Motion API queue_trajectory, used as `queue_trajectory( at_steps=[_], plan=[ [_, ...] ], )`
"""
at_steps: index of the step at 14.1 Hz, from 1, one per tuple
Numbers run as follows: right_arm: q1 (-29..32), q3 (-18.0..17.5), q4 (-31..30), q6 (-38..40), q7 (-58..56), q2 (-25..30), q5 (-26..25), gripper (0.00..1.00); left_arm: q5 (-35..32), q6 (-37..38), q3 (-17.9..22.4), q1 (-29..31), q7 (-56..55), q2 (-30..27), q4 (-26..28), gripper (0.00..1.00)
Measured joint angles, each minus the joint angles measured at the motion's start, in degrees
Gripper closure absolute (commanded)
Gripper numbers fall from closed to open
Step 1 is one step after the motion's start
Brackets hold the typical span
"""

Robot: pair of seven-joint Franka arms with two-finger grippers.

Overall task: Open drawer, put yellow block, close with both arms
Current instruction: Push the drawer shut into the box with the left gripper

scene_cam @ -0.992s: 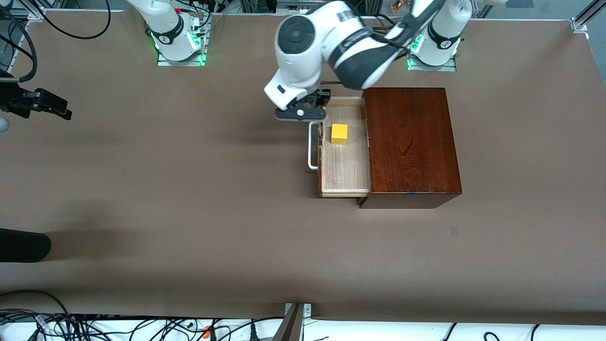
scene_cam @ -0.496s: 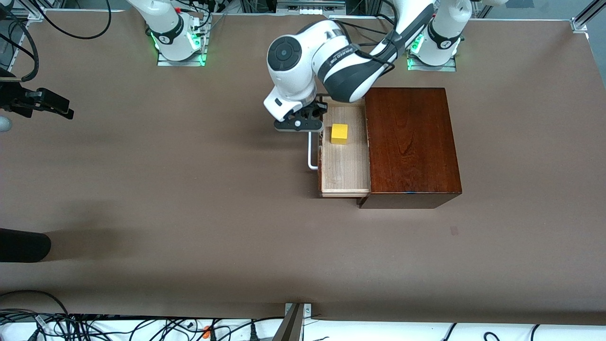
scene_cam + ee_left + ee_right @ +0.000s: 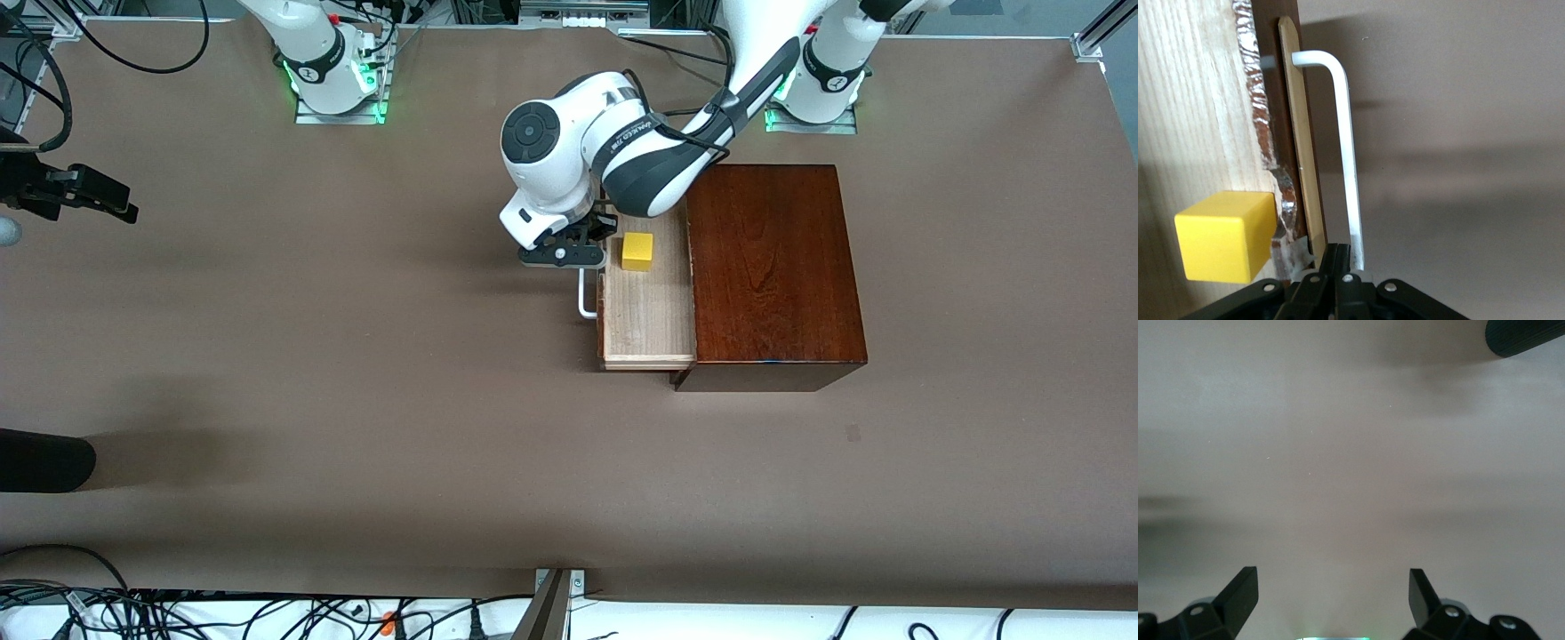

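The drawer (image 3: 647,307) stands pulled out of the dark mahogany box (image 3: 773,271) toward the right arm's end of the table. The yellow block (image 3: 637,251) sits in the pale tray, close to the drawer front; it also shows in the left wrist view (image 3: 1225,235). My left gripper (image 3: 576,256) is low at the white handle (image 3: 584,298), at its end farther from the front camera. In the left wrist view the left gripper (image 3: 1339,252) has its fingers pressed together between the drawer front (image 3: 1288,133) and the handle bar (image 3: 1346,147). My right gripper (image 3: 116,206) waits open over bare table at the right arm's end.
A black rounded object (image 3: 44,460) lies at the table's edge at the right arm's end, nearer the front camera; it also shows in the right wrist view (image 3: 1525,335). Cables run along the table's front edge (image 3: 267,613). The right gripper (image 3: 1333,579) holds nothing.
My left gripper has come down and moved along the drawer front to the handle's end. The drawer, the yellow block and the right arm have stayed where they were.
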State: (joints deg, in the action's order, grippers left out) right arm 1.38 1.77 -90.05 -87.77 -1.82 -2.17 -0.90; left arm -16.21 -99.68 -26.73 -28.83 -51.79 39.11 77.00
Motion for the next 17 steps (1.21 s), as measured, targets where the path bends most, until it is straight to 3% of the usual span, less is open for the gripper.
queue_trajectory(
  at_steps=[10, 17],
  plan=[
    [-0.04, -0.25, -0.09, -2.34, -0.39, -0.04, 1.01, 0.00, -1.44, 0.03, 0.56, 0.73, 2.91, 0.83, 0.08, 1.00],
    [-0.04, -0.25, -0.09, -2.57, -0.44, -0.07, 1.02, 0.00, -1.38, 1.76, -1.22, 3.99, 8.64, 0.90, 0.06, 1.00]
  ],
)
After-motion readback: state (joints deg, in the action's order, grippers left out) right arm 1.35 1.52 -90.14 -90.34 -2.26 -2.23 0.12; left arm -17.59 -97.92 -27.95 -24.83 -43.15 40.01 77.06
